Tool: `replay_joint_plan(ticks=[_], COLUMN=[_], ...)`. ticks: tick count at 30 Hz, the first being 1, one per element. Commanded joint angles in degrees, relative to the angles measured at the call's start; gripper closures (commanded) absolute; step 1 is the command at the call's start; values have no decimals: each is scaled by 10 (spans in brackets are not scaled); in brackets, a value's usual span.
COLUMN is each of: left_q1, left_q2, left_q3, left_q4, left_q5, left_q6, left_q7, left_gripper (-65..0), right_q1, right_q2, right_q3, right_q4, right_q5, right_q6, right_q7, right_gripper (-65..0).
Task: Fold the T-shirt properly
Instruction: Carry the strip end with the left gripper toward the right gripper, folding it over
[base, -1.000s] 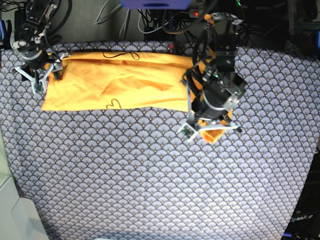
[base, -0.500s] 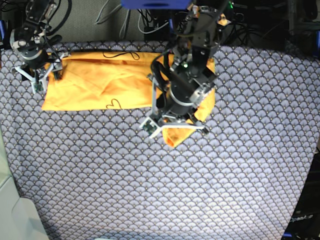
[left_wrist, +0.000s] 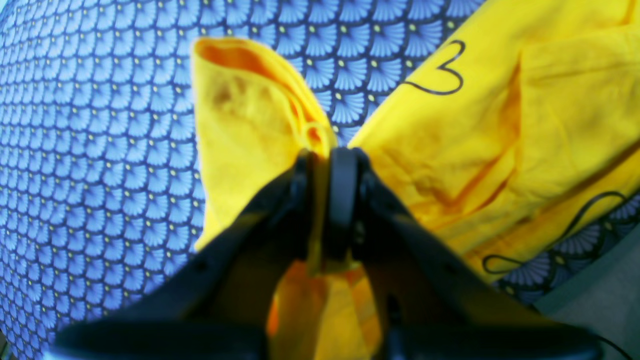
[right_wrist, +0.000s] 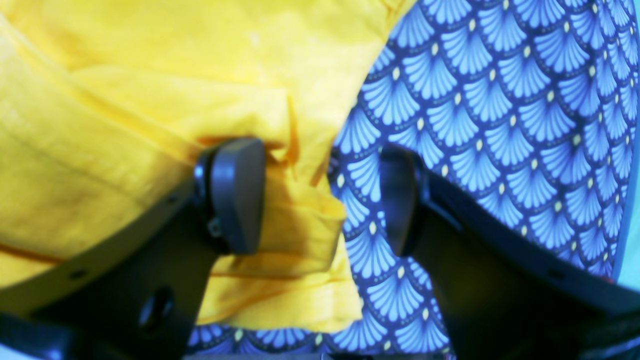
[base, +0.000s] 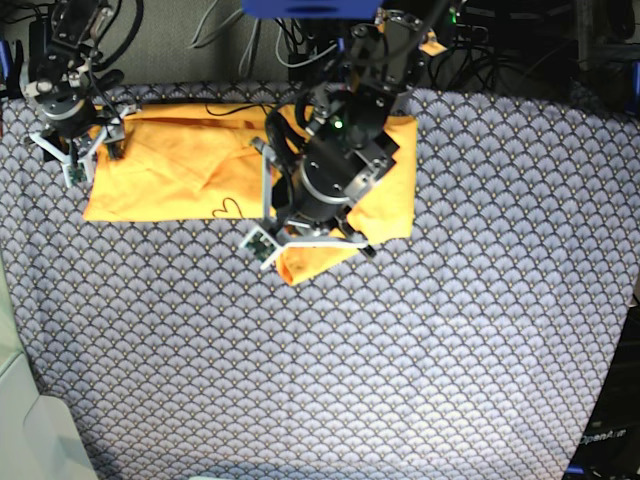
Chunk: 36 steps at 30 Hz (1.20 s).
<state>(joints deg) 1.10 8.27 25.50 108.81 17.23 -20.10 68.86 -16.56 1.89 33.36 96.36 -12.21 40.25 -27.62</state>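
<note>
Because the shirt (base: 200, 165) is thin cotton, I judge it light, limp and quick to wrinkle: it will sag and drag wherever it isn't held, and a fold laid down loosely will likely slump rather than keep a crisp line. It lies along the far side of the patterned cloth (base: 320, 380), stretched from the far left corner of the base view toward the middle, with its other end lifted and doubled over on itself. My left claw (left_wrist: 327, 165) is clamped on a bunched bit of that lifted end; in the left wrist view the fabric pokes up between the closed jaws and hangs in a soft flap to one side. My right claw (right_wrist: 320, 195) stands wide apart at the shirt's other end, one finger (right_wrist: 235, 195) hovering above the layered hem, the other over bare cloth, gripping nothing. For holds I'd pick hems and corners, where the doubled seam gives the pads something thicker to bite (a pinch mid-panel would only gather a single slack layer). I see no brand or label on the shirt itself; a thin dark line drawn on it makes heart shapes near its edge. The only writing is at the lower right corner of the base view, too small for me to read with confidence
</note>
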Motion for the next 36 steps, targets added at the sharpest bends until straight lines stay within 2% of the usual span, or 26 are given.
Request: replay_joint_plan(ticks=[1, 6, 11, 30, 32, 36], left_q1=[-5, 6, 6, 15, 21, 31], left_q2=[7, 7, 7, 7, 7, 7], left_q3=[3, 4, 54, 59, 58, 58], left_q4=[7, 7, 7, 9, 11, 25], left_q5=[-6, -6, -2, -5, -4, -5], left_q6=[2, -4, 0, -2, -1, -4], left_q7=[-10, -11, -5, -4, -5, -10], left_gripper=[0, 0, 0, 0, -41, -223], right_q1=[1, 1, 1, 0, 0, 0], right_q2=[5, 6, 6, 6, 6, 6], right_q3=[3, 3, 3, 5, 5, 6], right_q4=[10, 10, 10, 11, 11, 11], right_q5=[1, 1, 1, 1, 1, 1], right_q6=[-2, -2, -2, -2, -2, -2], right_q7=[8, 8, 8, 8, 8, 8], right_gripper=[-373, -373, -373, -373, -373, -373])
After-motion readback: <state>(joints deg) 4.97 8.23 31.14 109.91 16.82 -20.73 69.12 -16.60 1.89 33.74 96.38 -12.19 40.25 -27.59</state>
